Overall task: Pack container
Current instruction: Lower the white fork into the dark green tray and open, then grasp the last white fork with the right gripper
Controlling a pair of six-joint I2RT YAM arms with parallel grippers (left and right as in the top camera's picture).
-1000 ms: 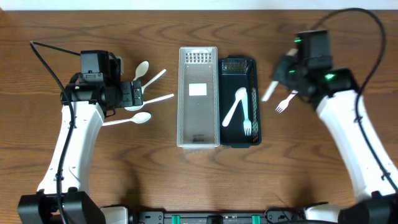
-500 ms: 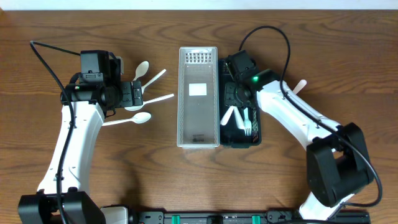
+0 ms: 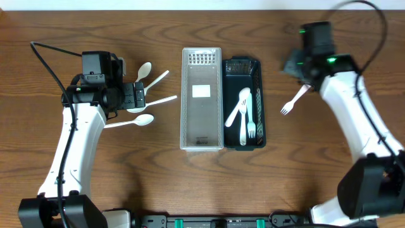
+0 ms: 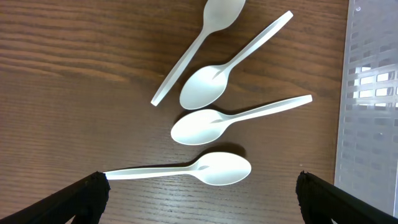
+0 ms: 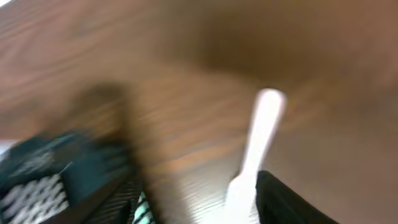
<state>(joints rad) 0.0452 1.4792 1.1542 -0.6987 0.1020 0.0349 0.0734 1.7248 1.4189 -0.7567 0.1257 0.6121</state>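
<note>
The black container (image 3: 258, 83) holds a white spoon (image 3: 237, 109) and two white forks (image 3: 251, 126). A clear tray (image 3: 202, 136) lies beside it on the left. Several white spoons (image 4: 211, 169) lie on the wood left of the tray. My left gripper (image 4: 200, 200) (image 3: 140, 96) hangs open just above them, holding nothing. One white fork (image 3: 291, 102) (image 5: 260, 140) lies on the table right of the container. In the blurred right wrist view my right gripper (image 5: 199, 211) (image 3: 295, 66) is open close to that fork, with nothing in it.
The wooden table's far edge (image 3: 202, 5) runs along the top of the overhead view. The left arm's cable (image 3: 47, 63) and the right arm's cable (image 3: 380, 25) loop above the table.
The right arm swung over the black container, opened and left a fork in it, then swung back to the right above the loose fork. The left arm has not moved.
</note>
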